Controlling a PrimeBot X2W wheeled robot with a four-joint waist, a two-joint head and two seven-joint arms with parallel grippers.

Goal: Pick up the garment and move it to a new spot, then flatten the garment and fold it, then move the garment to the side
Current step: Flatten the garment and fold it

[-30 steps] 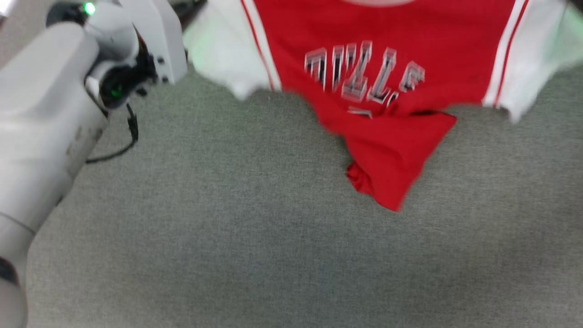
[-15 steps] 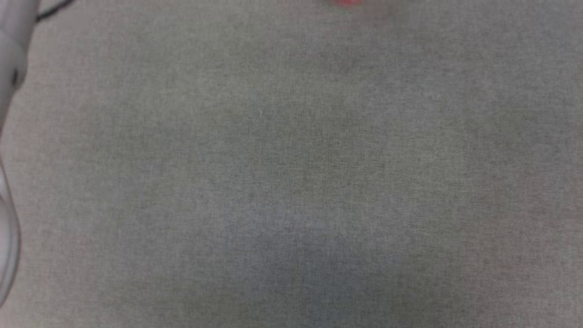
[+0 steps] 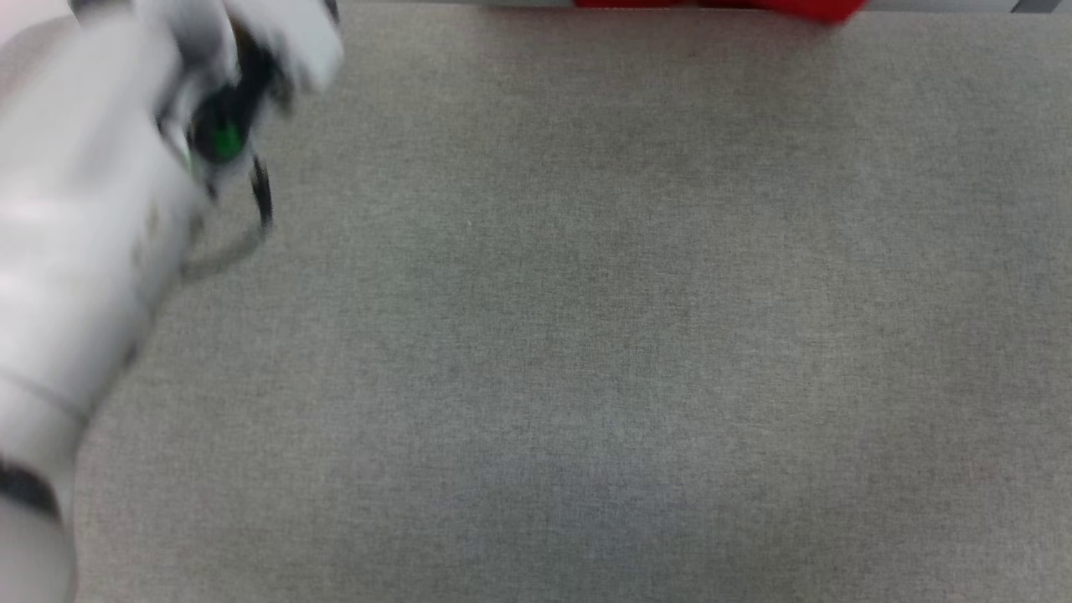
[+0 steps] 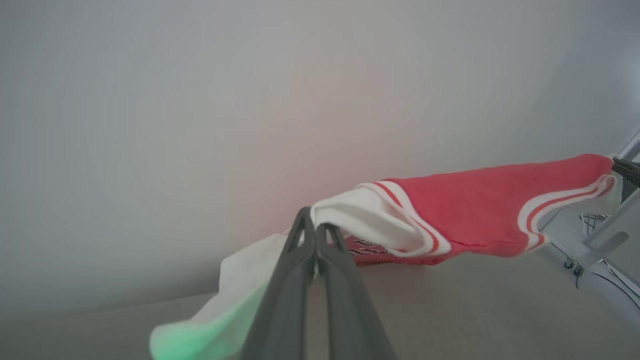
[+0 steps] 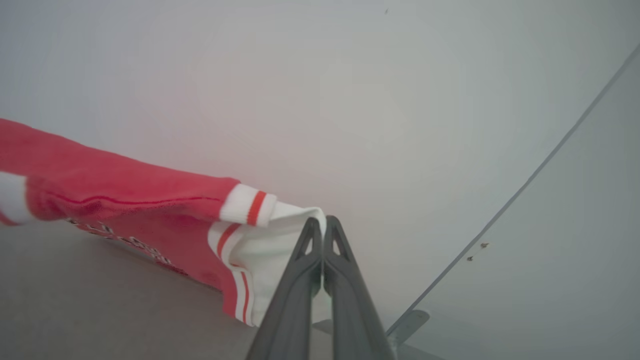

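Note:
The garment (image 4: 475, 210) is a red jersey with white sleeves and red-and-white trim, stretched in the air between my two grippers above the grey table. My left gripper (image 4: 316, 232) is shut on one white sleeve. My right gripper (image 5: 323, 227) is shut on the other white sleeve, and the red body (image 5: 125, 195) runs off to the left in that view. In the head view a thin red strip of the garment (image 3: 720, 5) shows at the top edge, and my left forearm (image 3: 92, 209) is blurred at the upper left.
The grey fabric table top (image 3: 586, 335) spreads wide below the garment. A plain pale wall (image 4: 250, 100) stands behind it. A pale metal frame with cables (image 4: 600, 240) is at the right of the left wrist view.
A second ago the garment hung down into the upper head view with its lettering showing; now a red strip remains at the top edge. The head view shifted, and the left forearm is blurred.

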